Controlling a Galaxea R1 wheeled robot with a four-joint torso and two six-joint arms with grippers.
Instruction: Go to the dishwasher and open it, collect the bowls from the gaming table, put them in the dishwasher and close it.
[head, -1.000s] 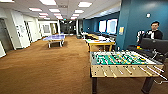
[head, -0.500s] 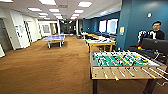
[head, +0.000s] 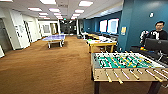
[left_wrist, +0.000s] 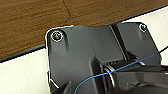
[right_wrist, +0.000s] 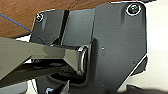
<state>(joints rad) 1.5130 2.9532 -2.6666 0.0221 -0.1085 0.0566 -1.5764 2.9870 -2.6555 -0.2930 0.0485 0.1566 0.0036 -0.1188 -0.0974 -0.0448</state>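
Head view: foosball table (head: 126, 65) close at right, gaming table (head: 102, 44) with yellow frame beyond it, person (head: 158, 32) nearby. No bowl discernible from here. Risk: base clipping the foosball corner while driving. Wrist views: brown carpet (left_wrist: 30, 22); cannot tell either claw's state.

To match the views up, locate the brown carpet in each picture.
Head view: brown carpet fills the lower left and middle.
Left wrist view: carpet behind the dark plate.
Right wrist view: carpet behind its dark plate.
Shared landmark, wrist views: blue cable.
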